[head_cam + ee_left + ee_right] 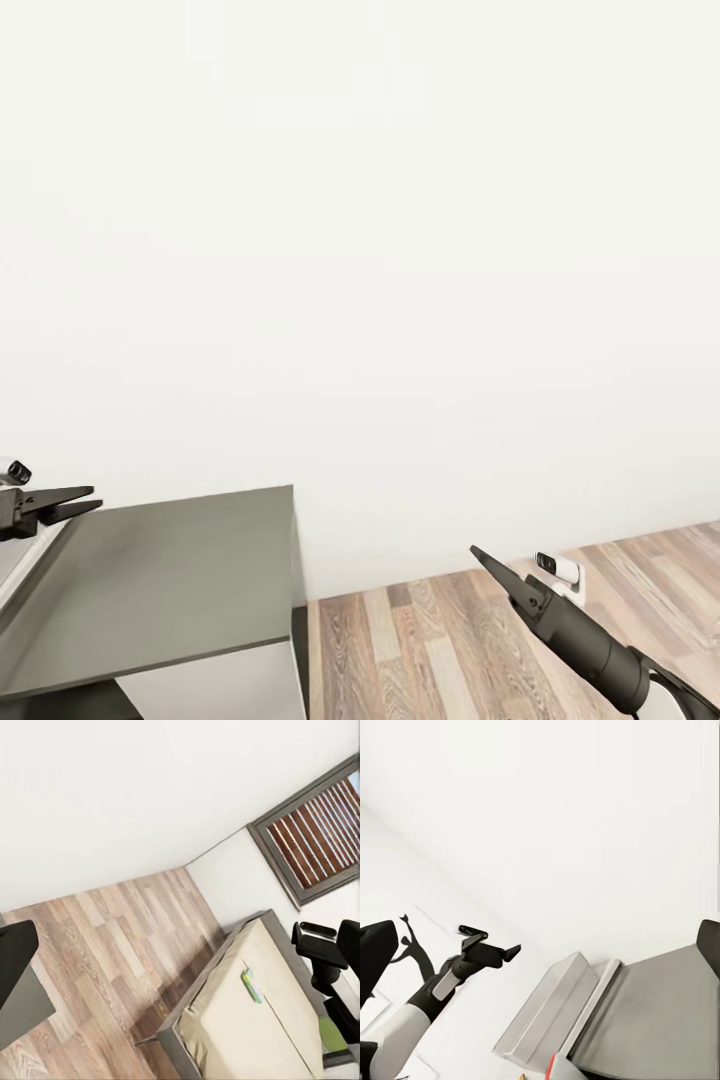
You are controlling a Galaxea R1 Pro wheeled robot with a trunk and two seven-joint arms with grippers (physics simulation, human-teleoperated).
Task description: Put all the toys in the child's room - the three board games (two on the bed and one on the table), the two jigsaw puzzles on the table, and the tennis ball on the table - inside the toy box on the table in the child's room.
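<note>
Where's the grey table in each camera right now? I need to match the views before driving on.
Head view: the grey table sits lower left, against the white wall.
Left wrist view: likely the grey corner under the dark finger, bordering wood floor.
Right wrist view: its flat top, next to a paler raised slab.
Shared landmark: the left end effector by the table's edge, also caught by the right wrist camera.

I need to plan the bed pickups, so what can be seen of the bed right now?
In the left wrist view, the low bed with a dark grey frame stands on the wood-plank floor, one end toward the white wall under the slatted window. A plain beige mattress cover lies smooth over it. A flat green-edged box rests on the cover near one long side, and a second green item lies further along, partly hidden by the robot's black arm.
</note>
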